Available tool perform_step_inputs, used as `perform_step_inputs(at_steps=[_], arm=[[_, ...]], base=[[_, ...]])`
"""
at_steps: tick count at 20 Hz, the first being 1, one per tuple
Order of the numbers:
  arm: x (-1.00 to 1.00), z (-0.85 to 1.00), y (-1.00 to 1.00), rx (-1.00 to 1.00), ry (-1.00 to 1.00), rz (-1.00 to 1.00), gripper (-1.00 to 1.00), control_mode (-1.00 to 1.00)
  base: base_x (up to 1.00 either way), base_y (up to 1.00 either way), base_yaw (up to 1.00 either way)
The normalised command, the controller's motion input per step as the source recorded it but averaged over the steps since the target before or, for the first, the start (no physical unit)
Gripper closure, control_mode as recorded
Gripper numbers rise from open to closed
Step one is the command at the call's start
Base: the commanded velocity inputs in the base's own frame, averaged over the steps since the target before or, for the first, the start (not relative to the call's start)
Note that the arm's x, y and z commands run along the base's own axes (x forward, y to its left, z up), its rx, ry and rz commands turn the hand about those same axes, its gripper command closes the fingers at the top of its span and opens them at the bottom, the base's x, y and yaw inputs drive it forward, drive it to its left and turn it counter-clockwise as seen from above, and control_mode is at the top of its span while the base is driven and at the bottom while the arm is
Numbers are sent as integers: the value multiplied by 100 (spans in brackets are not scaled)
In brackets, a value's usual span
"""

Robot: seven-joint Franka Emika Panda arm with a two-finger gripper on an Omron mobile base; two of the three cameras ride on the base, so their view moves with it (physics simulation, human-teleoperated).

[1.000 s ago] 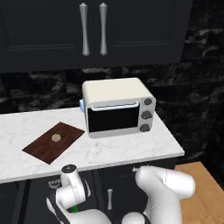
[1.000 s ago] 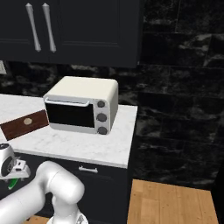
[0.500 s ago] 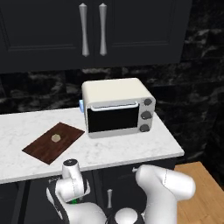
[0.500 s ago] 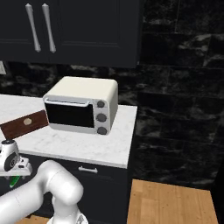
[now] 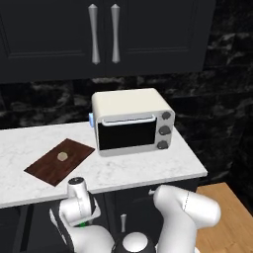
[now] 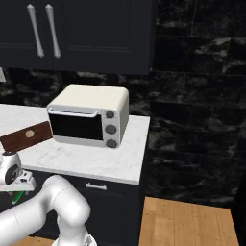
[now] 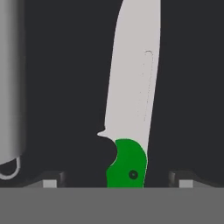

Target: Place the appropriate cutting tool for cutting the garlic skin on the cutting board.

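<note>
The cutting tool (image 7: 131,109), a knife with a green handle and a silver blade, lies on a dark surface below the counter front. My gripper (image 7: 118,181) points down at it, open, one fingertip on each side of the green handle with a gap on both sides. From the base, my gripper (image 5: 79,210) hangs low in front of the counter, and a bit of green (image 6: 17,196) shows under it. The dark brown cutting board (image 5: 60,160) lies on the white counter at the left, with the small tan garlic (image 5: 62,156) on it.
A grey metal peeler (image 7: 11,87) lies alongside the knife, to its left in the hand view. A cream toaster oven (image 5: 131,121) stands on the marble counter (image 5: 148,173) to the right of the board. Dark cabinets (image 5: 104,34) hang above.
The hand has barely shifted in front of the counter. The board, garlic and toaster oven stand as before.
</note>
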Motion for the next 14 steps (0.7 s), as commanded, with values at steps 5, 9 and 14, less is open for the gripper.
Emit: perform_step_inputs(at_steps=[5,9,14], arm=[[-72,-83,60,0,5,0,100,-100],[-67,-88,54,0,7,0,100,-100],[-53,-72,42,1,9,0,100,-100]], base=[[0,0,0],[0,0,0],[0,0,0]])
